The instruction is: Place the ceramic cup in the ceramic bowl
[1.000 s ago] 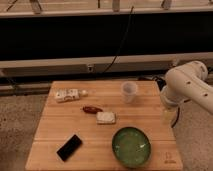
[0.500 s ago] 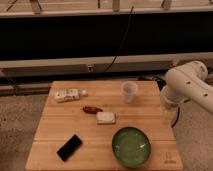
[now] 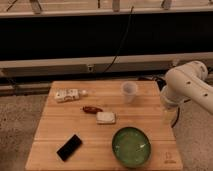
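The small white ceramic cup [image 3: 129,92] stands upright at the far right of the wooden table [image 3: 55,132]. The green glazed ceramic bowl [image 3: 131,146] sits empty near the table's front right corner. My white arm [image 3: 187,87] reaches in from the right, beside the table's right edge. My gripper [image 3: 168,116] hangs below it at that edge, to the right of and a little nearer than the cup, and above and right of the bowl. It touches neither.
A flat white block [image 3: 105,117] lies mid-table with a red-brown item [image 3: 91,109] just behind it. A white bottle [image 3: 67,95] lies at the far left. A black phone [image 3: 69,147] lies at the front left. A dark wall with cables runs behind.
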Tool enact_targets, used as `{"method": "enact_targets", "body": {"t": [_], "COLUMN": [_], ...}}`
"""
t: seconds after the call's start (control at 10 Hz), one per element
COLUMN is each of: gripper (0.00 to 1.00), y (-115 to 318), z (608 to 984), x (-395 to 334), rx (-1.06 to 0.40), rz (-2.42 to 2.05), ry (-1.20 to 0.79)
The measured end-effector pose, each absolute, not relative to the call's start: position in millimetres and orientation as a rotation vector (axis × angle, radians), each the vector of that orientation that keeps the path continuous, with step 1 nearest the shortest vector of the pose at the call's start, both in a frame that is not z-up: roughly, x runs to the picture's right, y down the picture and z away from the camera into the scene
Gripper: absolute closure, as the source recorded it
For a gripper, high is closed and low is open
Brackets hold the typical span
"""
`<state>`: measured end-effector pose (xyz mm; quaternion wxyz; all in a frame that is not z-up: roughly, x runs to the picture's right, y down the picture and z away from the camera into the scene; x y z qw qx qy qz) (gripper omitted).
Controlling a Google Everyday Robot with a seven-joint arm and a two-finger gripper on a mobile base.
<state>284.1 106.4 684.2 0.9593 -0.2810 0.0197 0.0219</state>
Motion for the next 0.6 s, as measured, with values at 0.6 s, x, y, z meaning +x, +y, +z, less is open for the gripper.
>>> {"method": "enact_targets", "body": {"t": [0.6], "gripper": [0.20], "y": [84.3], "z": [698.9], "x": [275.3], "rx": [-0.541], "rz": [-0.002], "ry": [0.034]}}
